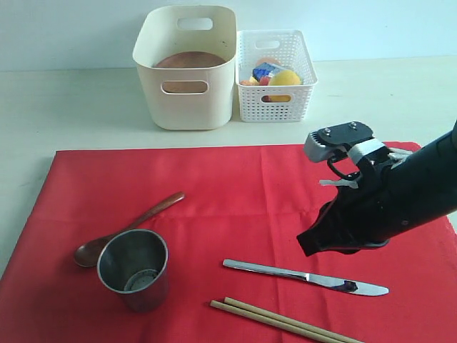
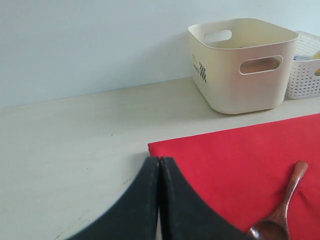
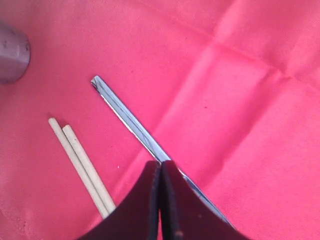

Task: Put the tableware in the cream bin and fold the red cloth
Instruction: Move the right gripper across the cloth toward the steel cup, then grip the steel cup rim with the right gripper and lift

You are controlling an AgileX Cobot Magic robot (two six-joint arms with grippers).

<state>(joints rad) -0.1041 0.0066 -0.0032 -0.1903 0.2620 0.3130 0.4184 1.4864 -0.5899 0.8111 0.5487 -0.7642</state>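
Observation:
The red cloth [image 1: 250, 207] lies spread flat on the table. On it rest a dark brown spoon [image 1: 132, 227], a steel cup [image 1: 133, 269], a silver knife [image 1: 303, 276] and tan chopsticks [image 1: 282, 321]. A brown wooden plate [image 1: 189, 60] sits inside the cream bin [image 1: 187, 100]. My right gripper [image 1: 307, 246] hovers shut and empty above the knife [image 3: 127, 117], beside the chopsticks [image 3: 82, 162]. My left gripper [image 2: 159, 161] is shut with nothing in it, off to the near left, short of the spoon [image 2: 280, 212]; it is out of the exterior view.
A white lattice basket [image 1: 275, 103] holding toy food stands right of the cream bin [image 2: 245, 75] at the back. Bare pale table [image 1: 64, 107] surrounds the cloth on the left and behind.

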